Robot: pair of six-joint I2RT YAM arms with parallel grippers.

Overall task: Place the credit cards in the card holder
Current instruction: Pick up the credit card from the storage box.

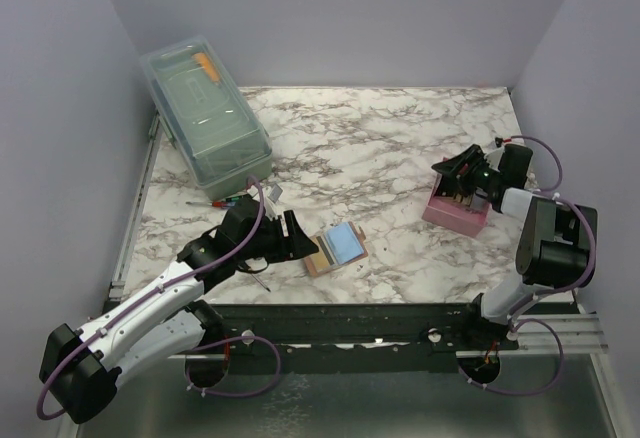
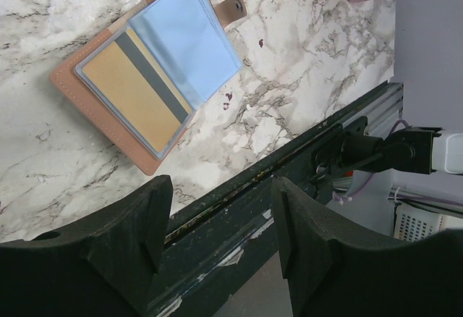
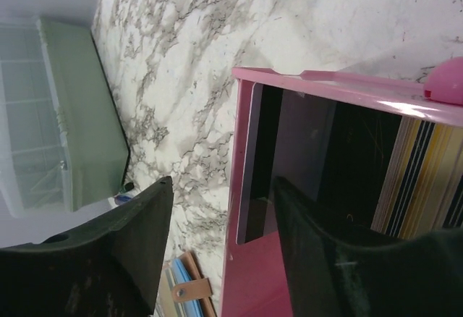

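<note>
Card pickup is in hand: the right jaws, parted and empty, straddle a dark card (image 3: 249, 165) in the pink tray (image 3: 347, 82) at right and next need to close on it, while the left jaws hover open, empty, left of the holder (image 1: 335, 248) lying open on the near surface (image 1: 400, 158).

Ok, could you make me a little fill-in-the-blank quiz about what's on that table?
1. The card holder lies ___ on the marble table.
2. The tray under the right gripper is coloured ___.
3. The left gripper has its fingers apart and holds ___.
4. The card holder lies nearer the ___ gripper.
Missing words: open; pink; nothing; left.
</note>
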